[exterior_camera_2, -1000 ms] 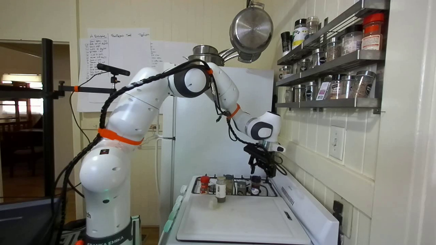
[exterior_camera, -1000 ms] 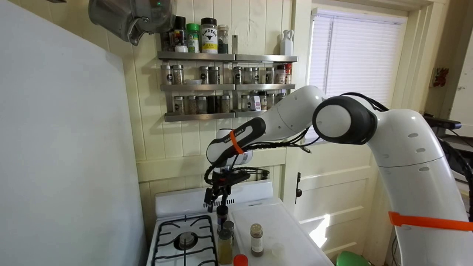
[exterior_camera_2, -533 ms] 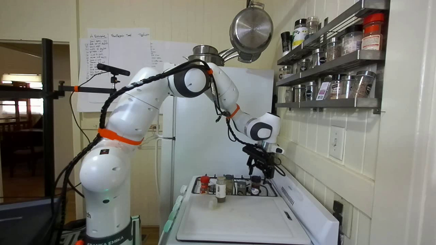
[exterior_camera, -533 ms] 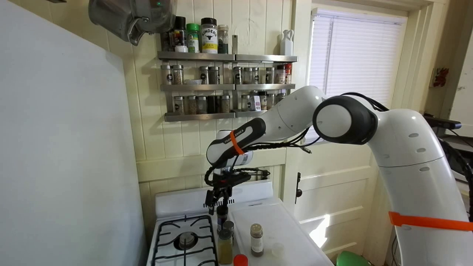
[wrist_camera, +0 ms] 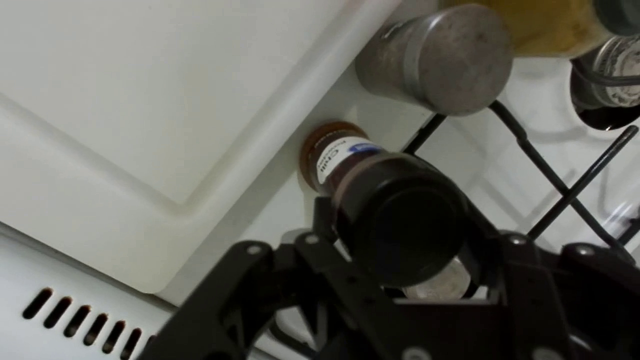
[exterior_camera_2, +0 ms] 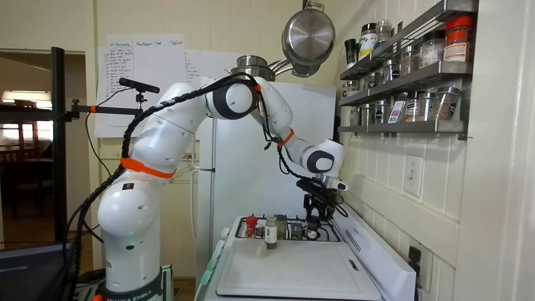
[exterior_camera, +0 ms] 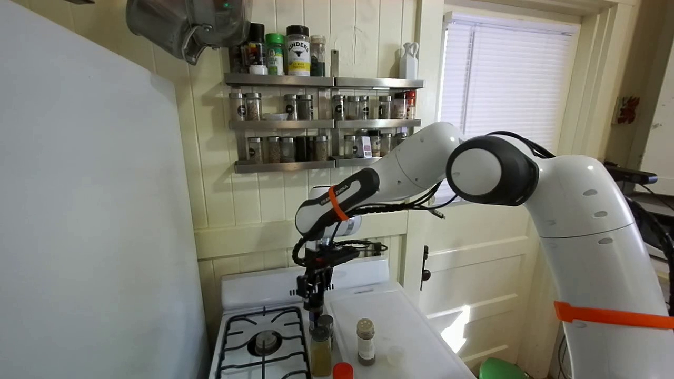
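Gripper (wrist_camera: 400, 227) clasps one jar (wrist_camera: 380, 200); four others (exterior_camera_2: 271, 232) share the stove (exterior_camera_2: 292, 271).

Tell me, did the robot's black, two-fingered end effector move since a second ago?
Yes. Against the flat white stove back panel in an exterior view, the black end effector drew both jaws together, closing around the round, dark-lidded jar.
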Available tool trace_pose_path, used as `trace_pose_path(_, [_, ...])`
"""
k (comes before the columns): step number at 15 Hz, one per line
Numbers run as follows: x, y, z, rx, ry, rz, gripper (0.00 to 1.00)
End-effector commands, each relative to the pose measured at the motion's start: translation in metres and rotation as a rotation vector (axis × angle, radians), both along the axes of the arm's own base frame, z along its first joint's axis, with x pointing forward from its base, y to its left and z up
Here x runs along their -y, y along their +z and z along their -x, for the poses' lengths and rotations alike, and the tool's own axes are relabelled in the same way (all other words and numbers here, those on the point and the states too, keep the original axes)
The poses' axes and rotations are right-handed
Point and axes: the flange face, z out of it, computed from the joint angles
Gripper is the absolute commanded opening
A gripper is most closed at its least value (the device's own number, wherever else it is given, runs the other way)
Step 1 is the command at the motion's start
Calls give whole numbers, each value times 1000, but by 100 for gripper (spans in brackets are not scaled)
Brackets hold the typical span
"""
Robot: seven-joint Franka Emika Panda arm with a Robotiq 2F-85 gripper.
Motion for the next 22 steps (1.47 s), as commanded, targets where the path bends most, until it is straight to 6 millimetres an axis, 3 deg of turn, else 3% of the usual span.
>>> trace_pose_path(1, [1, 4, 7, -25, -19, 13, 40])
trace_pose_path(2, [2, 4, 7, -25, -22, 13, 32])
trace_pose_path(7, [5, 12, 8, 4, -27, 10, 31])
trace_pose_path(13, [5, 46, 17, 81, -33, 19, 31])
trace_pose_path(22, [21, 83, 58, 155, -187, -1, 31])
